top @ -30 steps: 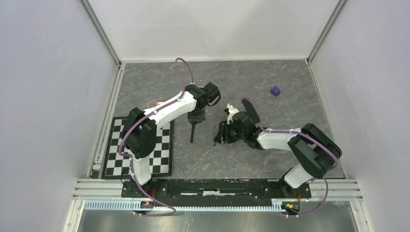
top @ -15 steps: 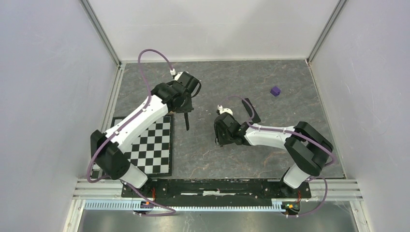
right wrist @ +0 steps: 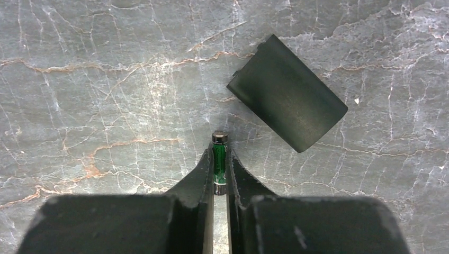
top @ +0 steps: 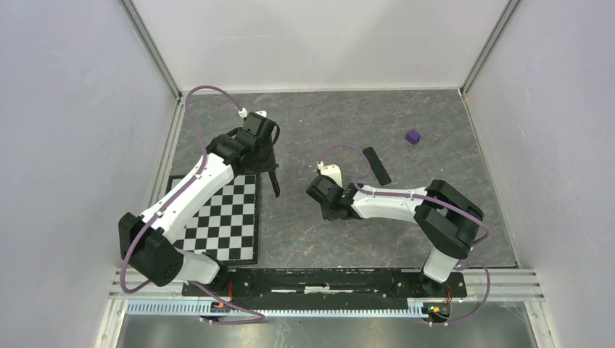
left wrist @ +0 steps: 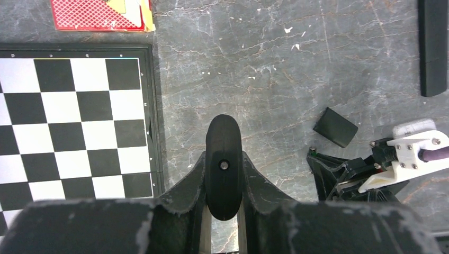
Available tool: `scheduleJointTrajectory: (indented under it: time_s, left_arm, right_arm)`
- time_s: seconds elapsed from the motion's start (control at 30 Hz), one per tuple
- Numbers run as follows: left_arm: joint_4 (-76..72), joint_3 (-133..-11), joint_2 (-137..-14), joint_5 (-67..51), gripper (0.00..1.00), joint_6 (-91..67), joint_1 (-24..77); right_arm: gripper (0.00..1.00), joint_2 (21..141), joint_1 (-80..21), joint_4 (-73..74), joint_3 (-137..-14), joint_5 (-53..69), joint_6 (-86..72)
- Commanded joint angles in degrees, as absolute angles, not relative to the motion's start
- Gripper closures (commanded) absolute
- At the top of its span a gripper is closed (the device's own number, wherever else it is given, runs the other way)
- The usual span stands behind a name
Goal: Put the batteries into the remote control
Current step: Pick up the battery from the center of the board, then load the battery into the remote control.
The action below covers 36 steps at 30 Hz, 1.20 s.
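**Battery pinched and ready, remote held on end well apart from it**

The green battery (right wrist: 219, 164) sits lengthwise between the closed fingers of the right gripper (right wrist: 219, 154), its dark cap poking past the tips. It is close to the table (right wrist: 106, 79), just beside the loose black cover (right wrist: 287, 92), though I cannot tell if it touches. Gripped this way, it looks set to go end-first into a bay. The remote (left wrist: 223, 151) is clamped in the left gripper (left wrist: 223, 161), whose jaws are narrowed tight on its sides, so the wrist camera sees only its rounded end. It hangs by the checkerboard mat (left wrist: 69, 121), well apart from the battery, probably waiting to be turned bay-side up. A second black remote (top: 376, 165) lies farther back, with a purple cube (top: 413, 136) beyond it. No other battery shows.
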<state>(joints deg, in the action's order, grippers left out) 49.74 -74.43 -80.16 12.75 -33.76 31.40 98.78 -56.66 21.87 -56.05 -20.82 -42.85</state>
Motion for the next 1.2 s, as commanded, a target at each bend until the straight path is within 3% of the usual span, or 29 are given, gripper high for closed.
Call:
scheduleJointTrajectory:
  time_s: [0.0,0.13,0.33,0.67,1.17]
  left_arm:
    - [43.4,-73.0,-76.7,8.1,0.98,-30.8,29.9]
    - [38.7,-69.7,-75.8,0.6,0.98,-29.8,28.0]
    - [21.6,-61.2,-75.8,-22.9,0.98,-28.2,22.9]
    - [-0.7,-53.5,-82.8,-50.0,0.98,-32.8,21.3]
    - [-1.4,-55.0,-85.3,-56.0,0.98,-38.2,21.3]
  right_arm:
    - [0.96,100.7,-57.1,28.3,-55.3,-21.5,-44.5]
    - [1.00,98.2,-57.1,27.6,-55.3,-22.5,-42.5]
    - [1.00,87.4,-56.1,21.4,-54.6,-23.3,-33.4]
    - [1.00,76.6,-53.7,19.3,-58.2,-9.9,-18.0]
    - [1.00,78.8,-53.5,20.2,-61.6,-6.8,-12.5]
